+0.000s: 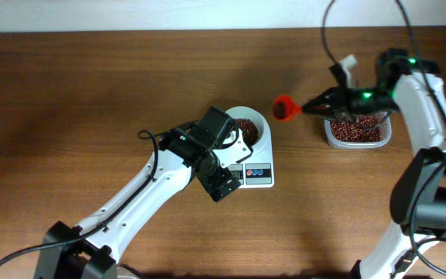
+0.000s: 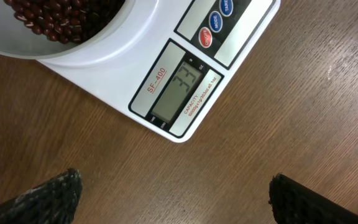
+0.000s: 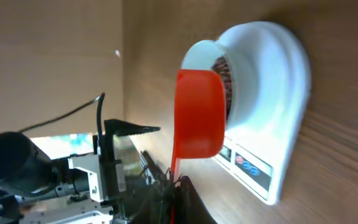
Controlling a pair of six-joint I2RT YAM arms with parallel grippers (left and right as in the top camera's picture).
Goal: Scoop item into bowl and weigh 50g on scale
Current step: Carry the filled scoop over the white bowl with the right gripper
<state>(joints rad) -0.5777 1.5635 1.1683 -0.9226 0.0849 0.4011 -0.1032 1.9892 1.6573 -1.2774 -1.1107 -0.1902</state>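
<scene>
A dark brown wood-grain tabletop (image 1: 76, 93) fills the view, evenly lit; a pale band (image 1: 169, 14) borders its far edge.

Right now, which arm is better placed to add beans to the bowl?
Right: the right gripper is shut on the red scoop between tub and bowl; the left gripper hangs open, empty, over the scale display.

A white bowl (image 1: 262, 122) filled with reddish-brown beans (image 1: 246, 126) is seen on a white scale (image 1: 259, 175) at the centre of the table (image 1: 91, 93), and the scale's near left corner is covered by the left gripper (image 1: 223, 186). A red scoop (image 1: 285, 108) is held by the right gripper (image 1: 317, 106) between the bowl and a clear tub (image 1: 355, 142) of beans at the right.
</scene>
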